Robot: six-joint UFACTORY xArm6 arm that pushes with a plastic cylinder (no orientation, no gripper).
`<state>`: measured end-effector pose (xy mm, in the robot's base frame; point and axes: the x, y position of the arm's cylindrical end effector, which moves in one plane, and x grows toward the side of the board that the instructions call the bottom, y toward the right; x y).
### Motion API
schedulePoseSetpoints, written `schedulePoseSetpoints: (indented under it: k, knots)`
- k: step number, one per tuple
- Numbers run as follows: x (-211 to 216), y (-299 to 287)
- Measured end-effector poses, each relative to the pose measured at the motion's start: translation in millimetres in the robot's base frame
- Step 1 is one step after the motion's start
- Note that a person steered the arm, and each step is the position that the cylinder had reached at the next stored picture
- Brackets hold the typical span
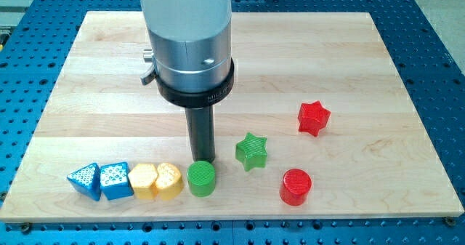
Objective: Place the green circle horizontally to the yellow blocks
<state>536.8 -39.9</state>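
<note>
The wooden counter [87, 70] is carrying everything. My tip [201, 161], a bare rod with no jaws to part or close, is touching the green circle [201, 178] from the view's top. The circle is sitting just beside the yellow blocks [156, 180], level with them. It looks light, rigid and likely to slide; push it centrally.

Near the board's bottom edge, two blue blocks [98, 180] carry white speckling, seemingly printed dots. Beside them sit two plain yellow blocks [156, 180], then a green circle [201, 178]. A green star [251, 151], red star [313, 118] and red circle [296, 186] follow rightward. The board [109, 78] is pale wood.
</note>
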Motion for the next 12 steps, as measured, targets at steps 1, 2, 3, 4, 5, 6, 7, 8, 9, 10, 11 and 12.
schedulePoseSetpoints:
  k: [1, 2, 3, 4, 5, 6, 7, 8, 9, 10, 11, 12]
  knots:
    - [-23.4, 1.8]
    - [-73.9, 38.1]
    - [-71.0, 91.8]
    - [-47.1, 106.5]
    - [-25.1, 105.7]
    - [6.2, 101.9]
    - [29.1, 92.8]
    - [25.7, 94.1]
    - [0.2, 109.4]
    - [-21.2, 100.2]
    - [-34.3, 84.8]
    - [-26.4, 64.7]
